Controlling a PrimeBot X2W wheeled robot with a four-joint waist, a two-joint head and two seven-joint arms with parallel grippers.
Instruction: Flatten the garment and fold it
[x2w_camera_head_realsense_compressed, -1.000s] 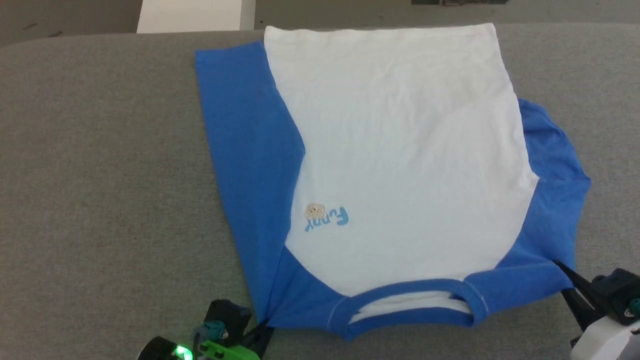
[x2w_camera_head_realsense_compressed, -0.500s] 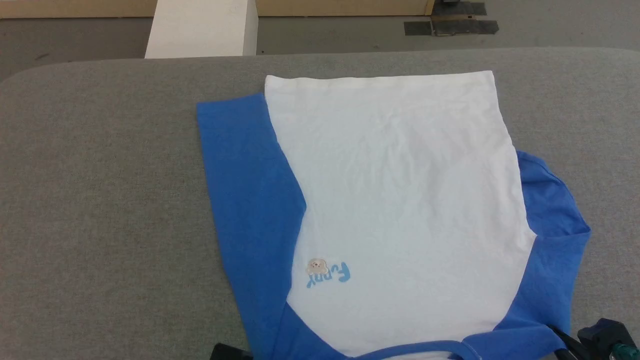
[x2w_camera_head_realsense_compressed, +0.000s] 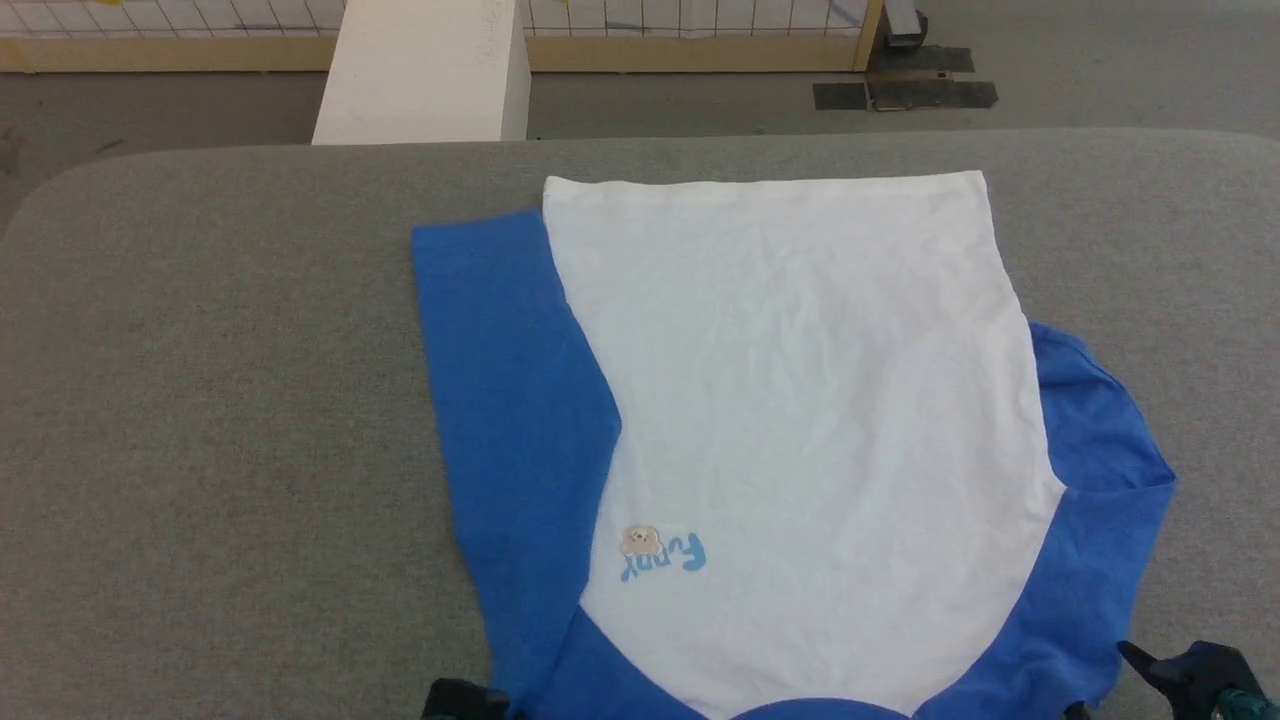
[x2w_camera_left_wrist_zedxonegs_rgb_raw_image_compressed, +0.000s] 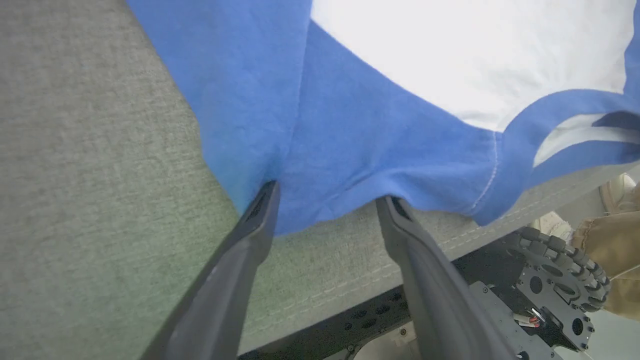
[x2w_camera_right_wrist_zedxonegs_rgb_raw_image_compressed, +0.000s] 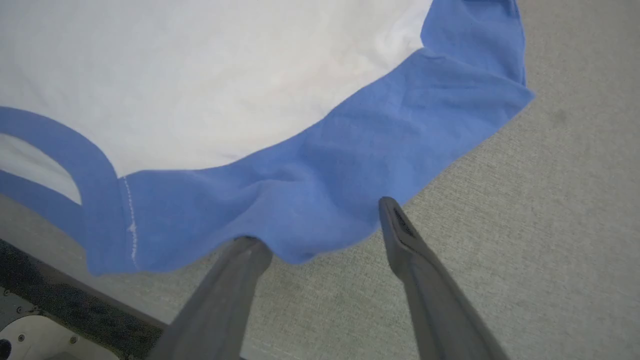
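Observation:
The garment (x2w_camera_head_realsense_compressed: 800, 400) lies flat on the grey table (x2w_camera_head_realsense_compressed: 200, 400), collar towards me. Its white body faces up, both blue sleeves are folded in along the sides, and the small print (x2w_camera_head_realsense_compressed: 662, 553) sits low on the left. In the left wrist view my left gripper (x2w_camera_left_wrist_zedxonegs_rgb_raw_image_compressed: 327, 197) stands open, its fingers straddling the blue shoulder edge (x2w_camera_left_wrist_zedxonegs_rgb_raw_image_compressed: 350, 165) beside the collar. In the right wrist view my right gripper (x2w_camera_right_wrist_zedxonegs_rgb_raw_image_compressed: 317, 225) is open around the other blue shoulder corner (x2w_camera_right_wrist_zedxonegs_rgb_raw_image_compressed: 310, 200). Neither holds the cloth. A dark part of the right gripper (x2w_camera_head_realsense_compressed: 1150, 670) also peeks in at the head view's lower right.
The table's near edge (x2w_camera_left_wrist_zedxonegs_rgb_raw_image_compressed: 350, 280) runs just behind the collar, with the robot's base and a wheel (x2w_camera_left_wrist_zedxonegs_rgb_raw_image_compressed: 560, 270) below it. A person's shoe (x2w_camera_left_wrist_zedxonegs_rgb_raw_image_compressed: 617, 187) stands beside the base. Beyond the far edge are a white block (x2w_camera_head_realsense_compressed: 420, 75) and floor.
Both grippers have gone from shut on the shoulder corners to open, letting the cloth rest on the table. The head camera has tilted up, so the whole picture has slid downward.

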